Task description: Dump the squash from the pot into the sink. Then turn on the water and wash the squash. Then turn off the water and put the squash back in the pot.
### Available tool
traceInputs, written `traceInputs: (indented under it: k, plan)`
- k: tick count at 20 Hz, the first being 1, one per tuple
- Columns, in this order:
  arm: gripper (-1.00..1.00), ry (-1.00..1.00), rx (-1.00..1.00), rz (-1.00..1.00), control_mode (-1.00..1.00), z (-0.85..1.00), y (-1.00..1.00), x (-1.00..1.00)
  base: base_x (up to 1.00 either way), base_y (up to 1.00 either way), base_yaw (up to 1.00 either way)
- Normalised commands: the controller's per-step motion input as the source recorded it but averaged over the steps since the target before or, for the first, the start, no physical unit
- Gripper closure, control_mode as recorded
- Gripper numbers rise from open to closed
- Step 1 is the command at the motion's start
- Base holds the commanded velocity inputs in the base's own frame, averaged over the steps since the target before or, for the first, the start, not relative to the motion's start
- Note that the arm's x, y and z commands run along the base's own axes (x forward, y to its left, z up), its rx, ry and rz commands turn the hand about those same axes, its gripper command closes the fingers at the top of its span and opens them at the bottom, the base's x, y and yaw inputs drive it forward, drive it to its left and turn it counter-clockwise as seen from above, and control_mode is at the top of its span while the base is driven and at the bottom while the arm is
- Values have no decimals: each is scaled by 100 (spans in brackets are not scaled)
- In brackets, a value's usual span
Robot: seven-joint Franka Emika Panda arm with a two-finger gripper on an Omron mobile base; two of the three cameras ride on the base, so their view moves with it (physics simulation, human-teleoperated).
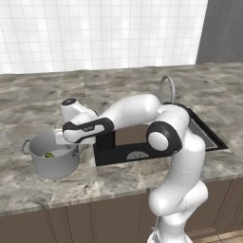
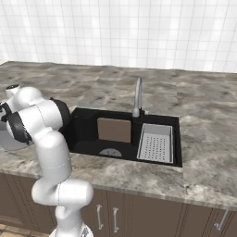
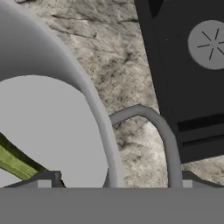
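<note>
The end effector point(image 3: 113, 181) is hanging right over the near wall of the pot point(image 1: 53, 159), one fingertip point(image 3: 46, 180) sitting inside the rim and the other outside by the loop handle point(image 3: 153, 131). Its jaws are standing wide, straddling the rim and not pinching anything yet. The squash point(image 1: 49, 154) is lying on the pot's floor, just inward from the inside fingertip, its long axis running slantwise across the base. Going by that, the coming move is turning on the rim between the fingers, not on the squash itself. Farther on, across a strip of worktop point(image 1: 42, 102), the sink point(image 1: 118, 153) is lying to the pot's right, drain point(image 3: 210, 43) showing, so the pot needs carrying that way to tip.
</note>
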Motion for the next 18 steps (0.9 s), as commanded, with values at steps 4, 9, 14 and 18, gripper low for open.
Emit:
traceInputs:
  k: [4,9,14,18]
  plan:
    - [100,-2,0,-8,-100,-13,-2,2,0,0,0]
    - [100,-11,0,-7,-100,47,-40,-4,0,0,0]
    - [100,-3,7,-6,-100,86,-60,0,0,0,0]
    - [100,0,12,-2,-100,81,-72,0,0,0,0]
